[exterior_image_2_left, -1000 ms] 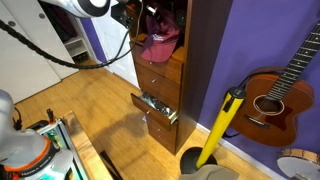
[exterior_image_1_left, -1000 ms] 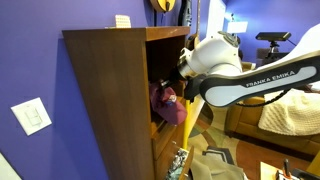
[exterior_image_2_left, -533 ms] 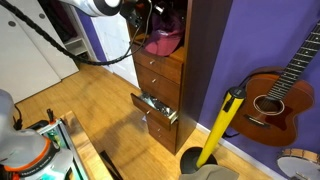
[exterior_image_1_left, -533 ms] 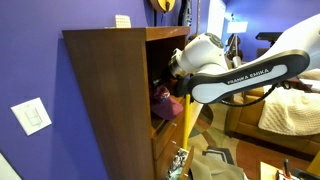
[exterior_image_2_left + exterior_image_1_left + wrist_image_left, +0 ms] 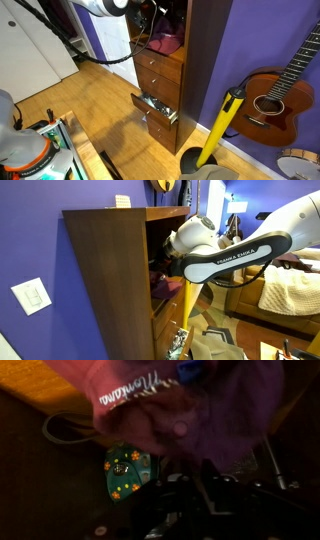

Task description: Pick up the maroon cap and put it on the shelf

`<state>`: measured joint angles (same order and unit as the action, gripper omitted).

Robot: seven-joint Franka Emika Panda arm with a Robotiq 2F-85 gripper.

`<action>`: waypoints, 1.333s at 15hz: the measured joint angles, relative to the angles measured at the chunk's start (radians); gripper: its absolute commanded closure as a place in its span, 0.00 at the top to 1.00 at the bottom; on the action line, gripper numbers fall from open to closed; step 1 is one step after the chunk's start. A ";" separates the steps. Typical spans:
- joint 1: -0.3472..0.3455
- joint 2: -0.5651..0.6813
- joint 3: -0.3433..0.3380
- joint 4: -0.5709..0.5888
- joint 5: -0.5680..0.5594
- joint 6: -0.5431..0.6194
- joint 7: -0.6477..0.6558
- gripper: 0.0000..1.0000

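Observation:
The maroon cap [image 5: 200, 410], with white lettering on it, fills the top of the wrist view. It reaches down to my gripper's dark fingers [image 5: 205, 480], which are opening. In both exterior views the cap [image 5: 160, 283] [image 5: 165, 43] is inside an open compartment of the shelf [image 5: 110, 270] [image 5: 200, 60], a tall brown wooden cabinet, low over its yellowish inner board [image 5: 30, 380]. My arm [image 5: 220, 255] reaches into that compartment from the front, and the cabinet's side hides the gripper there.
A green round object [image 5: 125, 468] and a thin cord [image 5: 60, 430] lie in the compartment beside the cap. A lower drawer [image 5: 155, 108] stands open with clutter in it. A guitar [image 5: 270, 100] and a yellow pole [image 5: 220, 125] stand beside the cabinet. A tan sofa [image 5: 290, 290] is behind the arm.
My arm has moved further into the compartment, carrying the cap from hanging at the cabinet's front edge to just inside it, low over the board.

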<state>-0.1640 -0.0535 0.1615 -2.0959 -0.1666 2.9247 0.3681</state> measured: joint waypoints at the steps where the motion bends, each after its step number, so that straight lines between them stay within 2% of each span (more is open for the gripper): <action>1: 0.000 0.003 0.000 0.003 0.001 0.000 0.003 0.58; 4: 0.002 0.004 0.001 0.003 0.013 0.010 0.005 0.81; 7: 0.009 0.000 0.002 -0.002 0.036 0.018 0.005 1.00; 12: 0.008 -0.055 -0.001 -0.068 0.042 0.018 0.005 1.00; 20: 0.003 -0.264 -0.027 -0.296 0.038 0.014 -0.025 1.00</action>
<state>-0.1609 -0.3175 0.1342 -2.3915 -0.1290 2.9385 0.3427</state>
